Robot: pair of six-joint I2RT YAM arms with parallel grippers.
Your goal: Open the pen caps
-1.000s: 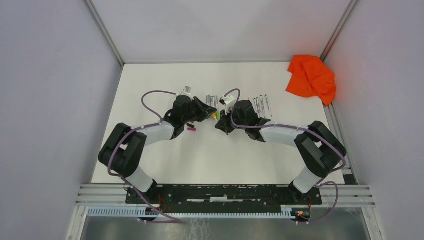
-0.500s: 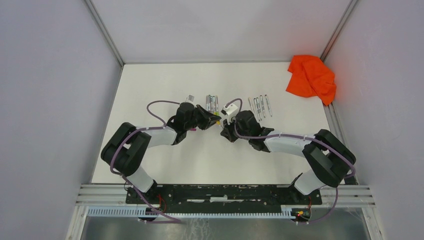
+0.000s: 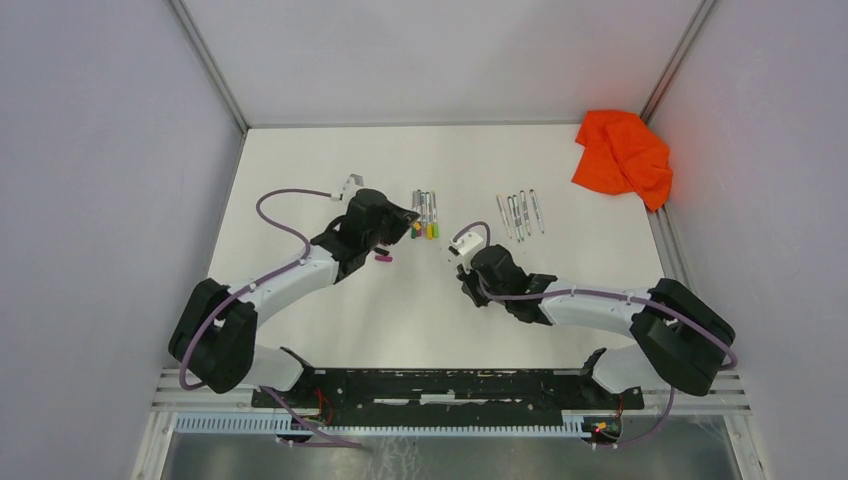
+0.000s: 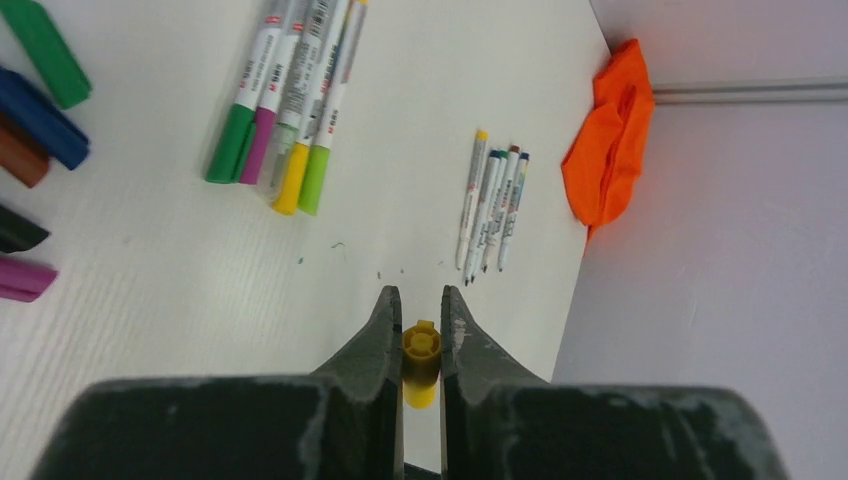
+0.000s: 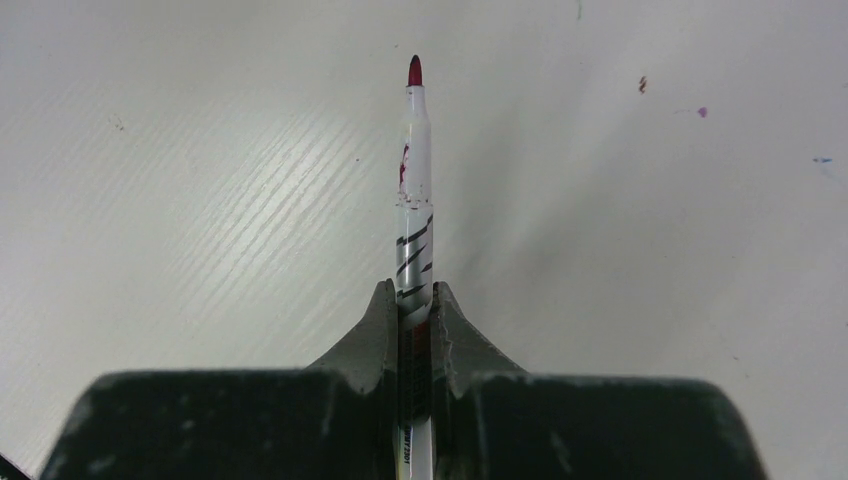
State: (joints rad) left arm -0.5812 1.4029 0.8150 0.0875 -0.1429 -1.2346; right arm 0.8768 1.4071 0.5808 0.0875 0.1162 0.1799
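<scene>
My left gripper (image 4: 421, 300) is shut on a yellow pen cap (image 4: 421, 352), which stands end-on between the fingers above the table. In the top view the left gripper (image 3: 409, 222) hangs just left of a row of capped pens (image 3: 425, 212). My right gripper (image 5: 412, 290) is shut on an uncapped pen (image 5: 414, 180) with a grey-white barrel and a bare red tip pointing away. From above, the right gripper (image 3: 468, 282) sits nearer the table's front, apart from the left one. Several uncapped pens (image 4: 492, 205) lie side by side farther right.
Loose caps lie left of the capped pens (image 4: 290, 100): green (image 4: 45, 40), blue (image 4: 40, 118), brown (image 4: 20, 155), black (image 4: 15, 230) and magenta (image 4: 22, 278). An orange cloth (image 3: 622, 155) is bunched in the far right corner by the wall.
The two grippers, tip to tip a second ago, have drawn apart. The left went up a little with the yellow cap; the right came nearer with the bare pen.
</scene>
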